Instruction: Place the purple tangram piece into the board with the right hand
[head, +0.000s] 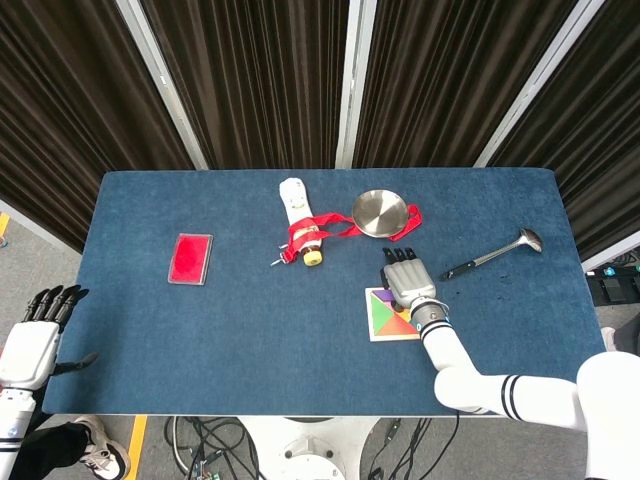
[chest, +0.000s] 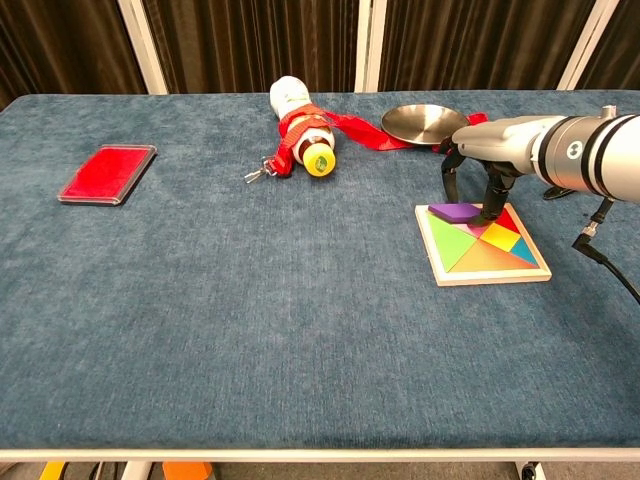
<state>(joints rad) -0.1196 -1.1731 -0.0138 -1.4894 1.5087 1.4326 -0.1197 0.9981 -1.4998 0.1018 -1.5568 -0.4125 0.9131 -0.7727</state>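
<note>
The purple tangram piece (chest: 455, 211) lies low over the far left corner of the wooden board (chest: 490, 262), which holds several coloured pieces. My right hand (chest: 480, 160) stands over it with fingers pointing down; a finger on the left and the thumb (chest: 492, 205) on the right pinch the piece. From the head view the right hand (head: 407, 280) covers the board's (head: 380, 325) far edge, and only a sliver of the purple piece (head: 385, 297) shows. My left hand (head: 35, 335) hangs off the table's left side, fingers spread, holding nothing.
A red flat case (chest: 107, 172) lies at the far left. A white bottle with a red strap (chest: 300, 125) and a metal dish (chest: 420, 120) sit behind the board. A ladle (head: 495, 254) lies to the right. A black cable (chest: 600, 250) trails by the right arm.
</note>
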